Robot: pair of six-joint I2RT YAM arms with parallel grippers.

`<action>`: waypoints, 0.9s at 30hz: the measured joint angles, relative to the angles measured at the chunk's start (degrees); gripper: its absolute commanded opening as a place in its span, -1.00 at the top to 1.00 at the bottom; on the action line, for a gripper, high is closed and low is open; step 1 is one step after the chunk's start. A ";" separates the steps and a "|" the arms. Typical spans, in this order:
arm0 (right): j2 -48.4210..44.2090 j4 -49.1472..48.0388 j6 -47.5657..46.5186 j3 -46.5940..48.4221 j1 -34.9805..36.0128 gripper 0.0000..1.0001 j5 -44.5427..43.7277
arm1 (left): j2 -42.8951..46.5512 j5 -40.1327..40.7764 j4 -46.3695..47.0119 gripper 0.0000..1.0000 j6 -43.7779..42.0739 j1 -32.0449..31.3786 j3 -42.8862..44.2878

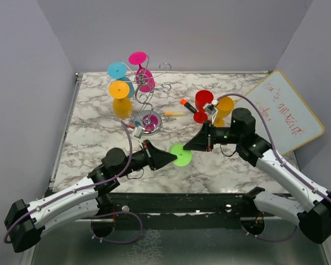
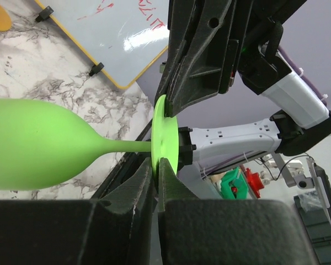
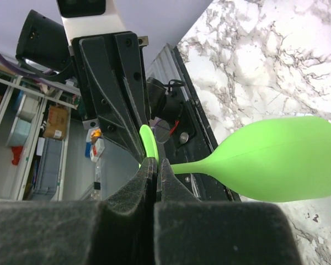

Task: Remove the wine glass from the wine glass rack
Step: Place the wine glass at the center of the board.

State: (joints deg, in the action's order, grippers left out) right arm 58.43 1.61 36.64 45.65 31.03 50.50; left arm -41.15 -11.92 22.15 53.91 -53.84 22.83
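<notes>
- The smooth, plastic-looking lime-green wine glass [image 1: 181, 155] is off the shiny chrome wire wine glass rack [image 1: 148, 122]. It hangs in the air over the white marble-patterned bench [image 1: 99, 143], between the two arms and well apart from the rack at the left rear.
- Other coloured glasses [image 1: 121, 91] hang on the rack's scroll arms.
- The glass appears inverted. Its round foot faces up to the overhead camera, and in the wrist views the bowl [image 2: 33, 143] lies on the bench side of the foot. The long axis therefore runs roughly upright, square to both sets of fingers.
- The left arm's fingers [image 2: 146, 179] are closed to a thin slit on the near rim of the foot disc, clamping it across its thickness. The stem leaves the disc sideways, just beyond the tips.
- The right arm's fingers [image 3: 145, 176] are pressed shut on the opposite rim of the same disc, with the bowl [image 3: 276, 160] off to their side.
- Neither arm is nearer, since both touch the foot. The tips meet almost nose to nose, left [image 1: 166, 159] against right [image 1: 192, 144].
- Left arm: stretched low from the near left, wrist rolled so its fingers pinch up and down, pointing right and slightly away.
- Right arm: elbow bent, forearm reaching in from the right, its fingers pointing left and towards the near edge.
- Judgement: the removal itself looks done. The next move depends on one pair of fingers letting go cleanly, so that the thin disc does not twist in the other pair under the weight of the bowl hanging below.
</notes>
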 measured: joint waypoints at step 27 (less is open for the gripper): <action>0.09 -0.33 0.46 -0.96 0.04 0.36 -0.17 | -1.49 -2.71 -0.04 1.00 -3.87 0.11 0.31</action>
State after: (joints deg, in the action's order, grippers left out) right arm 58.52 1.28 37.10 44.69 31.07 50.33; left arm -42.63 -14.63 22.11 50.04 -53.74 23.14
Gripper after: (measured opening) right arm 0.232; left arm 0.011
